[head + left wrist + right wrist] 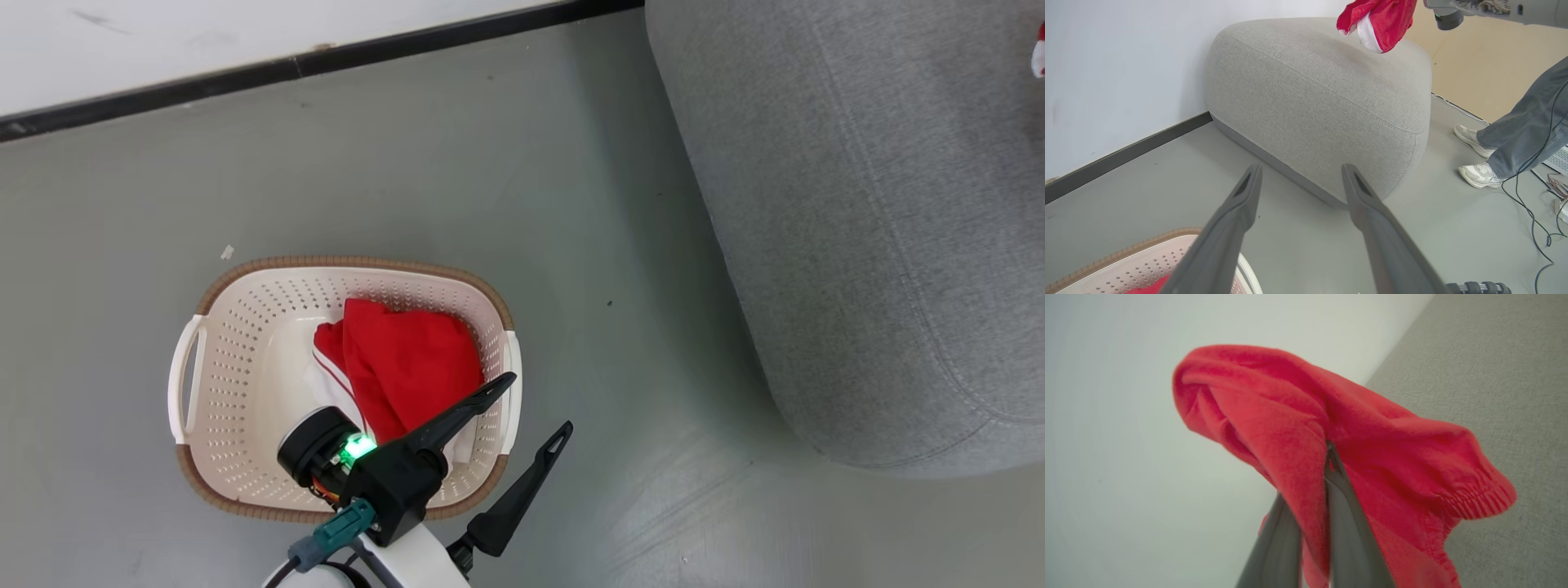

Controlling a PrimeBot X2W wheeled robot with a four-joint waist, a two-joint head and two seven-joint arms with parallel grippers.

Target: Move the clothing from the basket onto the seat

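A red garment with white stripes (400,367) lies in the cream basket (237,367) on the floor. My left gripper (539,404) stands open and holds nothing, over the basket's right rim; its fingers (1237,212) point toward the grey seat (1314,98). The basket's corner (1126,261) shows below them. My right gripper (1323,469) is shut on a second red garment (1372,449), held just above the seat (1494,375). This garment (1378,20) hangs over the seat's top, and a scrap of it (1038,53) shows at the far right edge above the seat (857,204).
A white wall with a dark baseboard (326,61) runs behind the basket. A person's legs and white shoes (1478,175) stand on the floor right of the seat, with cables (1535,212) trailing nearby. Grey floor (588,286) lies between basket and seat.
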